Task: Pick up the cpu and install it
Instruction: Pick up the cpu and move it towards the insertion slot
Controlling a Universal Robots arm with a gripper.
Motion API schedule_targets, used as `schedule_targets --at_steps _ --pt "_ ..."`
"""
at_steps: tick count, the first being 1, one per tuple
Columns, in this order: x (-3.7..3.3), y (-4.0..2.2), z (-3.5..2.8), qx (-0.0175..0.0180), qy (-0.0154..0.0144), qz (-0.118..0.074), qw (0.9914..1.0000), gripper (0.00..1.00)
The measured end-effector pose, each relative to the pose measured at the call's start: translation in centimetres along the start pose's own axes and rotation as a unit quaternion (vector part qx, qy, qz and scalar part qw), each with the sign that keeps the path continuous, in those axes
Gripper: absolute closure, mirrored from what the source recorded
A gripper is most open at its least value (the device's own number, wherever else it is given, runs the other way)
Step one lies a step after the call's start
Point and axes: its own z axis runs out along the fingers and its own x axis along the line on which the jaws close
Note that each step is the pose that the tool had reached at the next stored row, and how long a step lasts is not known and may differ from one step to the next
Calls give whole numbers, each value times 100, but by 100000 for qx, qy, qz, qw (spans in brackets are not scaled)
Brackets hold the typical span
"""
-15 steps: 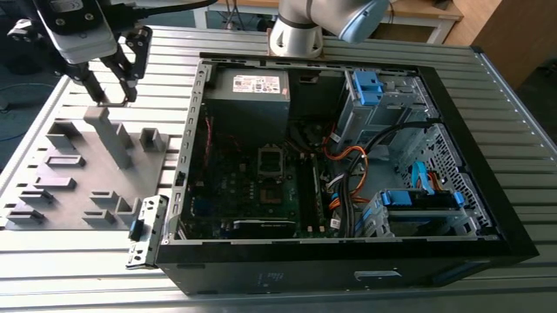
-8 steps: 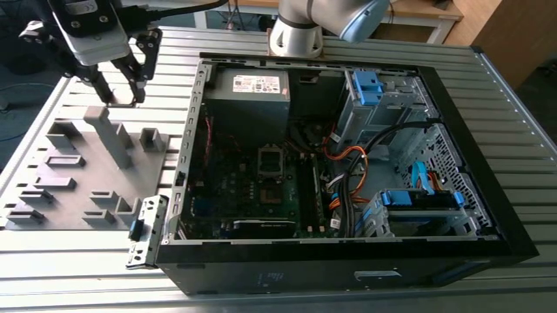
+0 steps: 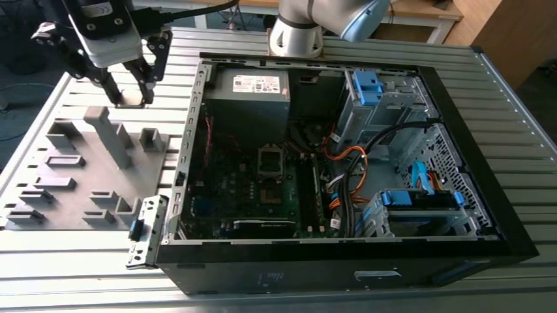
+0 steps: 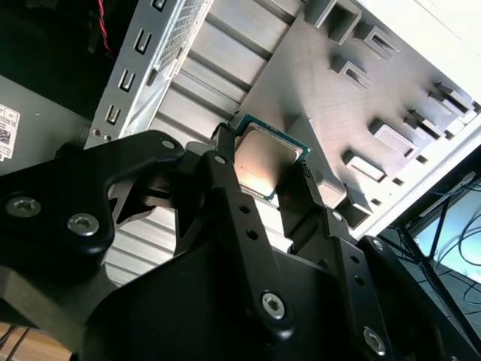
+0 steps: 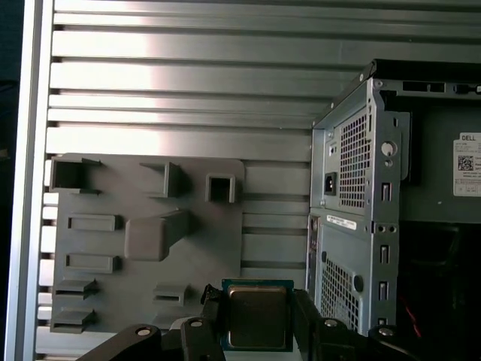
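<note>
The cpu (image 4: 264, 154) is a small flat square chip with a silvery top and a green edge. In both wrist views my gripper (image 4: 267, 180) is shut on it, one black finger on each side, and the cpu (image 5: 258, 316) hangs above the slatted table near the grey tray. In the exterior view my gripper (image 3: 132, 96) hovers over the far end of the grey tray (image 3: 87, 176), at the exterior view's left of the open computer case (image 3: 487, 163). The motherboard's square socket (image 3: 271, 161) lies inside the case, well apart from the gripper.
The grey tray (image 5: 150, 226) carries several raised blocks and slots. A power-supply box (image 3: 250, 88) with a white label sits at the case's far end. Orange and black cables (image 3: 348, 176) and blue drive brackets (image 3: 418, 199) crowd the case's right side. The arm's base (image 3: 296, 32) stands behind the case.
</note>
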Motion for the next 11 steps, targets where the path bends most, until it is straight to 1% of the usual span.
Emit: schedule_targets --at_steps 6,11 --pt "-108 -9 1 -54 -2 1 100000 53" --pt "-179 -13 3 -87 -3 3 100000 53"
